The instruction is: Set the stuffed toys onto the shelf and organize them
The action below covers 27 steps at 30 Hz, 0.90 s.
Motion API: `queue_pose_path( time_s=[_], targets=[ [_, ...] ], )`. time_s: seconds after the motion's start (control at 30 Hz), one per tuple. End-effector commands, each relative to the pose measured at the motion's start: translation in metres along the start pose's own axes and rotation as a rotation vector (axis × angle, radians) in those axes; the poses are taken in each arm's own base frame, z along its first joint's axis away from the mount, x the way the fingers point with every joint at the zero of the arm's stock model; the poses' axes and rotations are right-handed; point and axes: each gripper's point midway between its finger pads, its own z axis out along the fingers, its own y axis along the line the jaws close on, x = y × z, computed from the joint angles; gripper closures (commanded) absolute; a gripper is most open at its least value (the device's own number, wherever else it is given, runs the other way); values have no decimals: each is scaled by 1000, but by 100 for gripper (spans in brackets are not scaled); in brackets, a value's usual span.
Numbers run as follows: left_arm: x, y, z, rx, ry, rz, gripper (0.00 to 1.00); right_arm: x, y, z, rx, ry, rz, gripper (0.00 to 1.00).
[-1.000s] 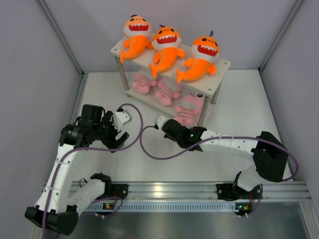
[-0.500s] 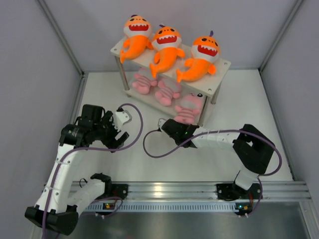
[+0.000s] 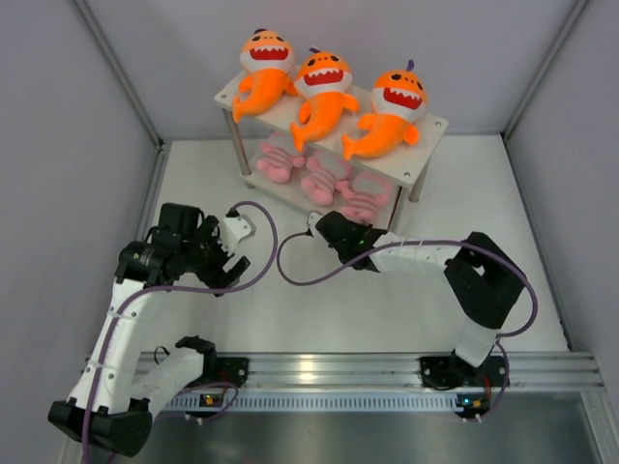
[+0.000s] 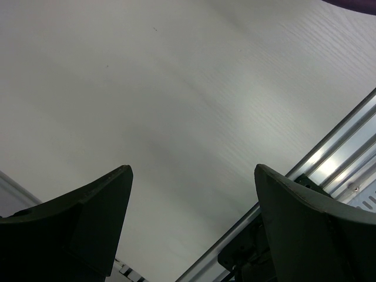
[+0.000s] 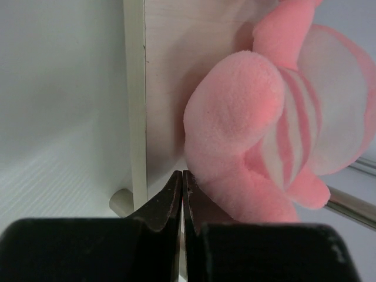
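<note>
On the shelf [image 3: 432,125] all six toys sat placed, orange sharks [image 3: 324,92] up top, pink plushes [image 3: 327,179] below; right gripper [image 5: 182,176] pinched empty beside the rightmost one, left gripper [image 4: 192,168] wide, so looked basically done.

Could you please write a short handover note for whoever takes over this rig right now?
Left tool: open, empty, over bare table.
Right tool: shut, empty, beside the right pink toy at the lower tier's near edge.
Shelf: three orange toys on top, three pink toys below.
Done: all six are shelved.
Left: probably only withdrawing the right tool, and maybe straightening the pink toys.
</note>
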Motion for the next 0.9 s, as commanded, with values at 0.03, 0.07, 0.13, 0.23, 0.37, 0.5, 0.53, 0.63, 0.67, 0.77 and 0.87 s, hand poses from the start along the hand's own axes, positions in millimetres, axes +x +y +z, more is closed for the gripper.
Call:
queue_pose_path(
  time_s=[0.03, 0.07, 0.13, 0.23, 0.37, 0.5, 0.53, 0.63, 0.67, 0.77, 0.87],
  targets=[
    [-4, 6, 0, -29, -21, 12, 9, -15, -19, 6, 32, -36, 45, 100],
    [-4, 6, -1, -32, -22, 16, 9, -14, -20, 8, 32, -33, 43, 100],
    [-4, 6, 0, -26, -22, 15, 9, -16, -20, 11, 28, -36, 43, 100],
    [-4, 6, 0, -27, -18, 14, 9, -17, -23, 11, 30, -35, 50, 100],
    [-3, 7, 0, -30, -16, 15, 9, -25, -20, 0, 3, -70, 64, 96],
    [-3, 7, 1, -29, -15, 17, 9, -38, -16, -24, -3, -145, 76, 84],
    [-3, 7, 1, -27, -15, 18, 9, -46, -13, -37, -9, -184, 69, 79],
    [-2, 6, 1, -27, -11, 12, 9, -67, -1, -70, -62, -289, 39, 57],
    [-2, 8, 1, -35, -9, 13, 9, -70, 4, -79, -91, -310, 37, 52],
    [0, 10, -2, -62, -6, 0, 9, -91, 6, -123, -180, -458, 61, 45],
    [2, 14, -6, -88, -10, -24, 9, -109, -15, -172, -243, -621, 128, 38]
  ],
)
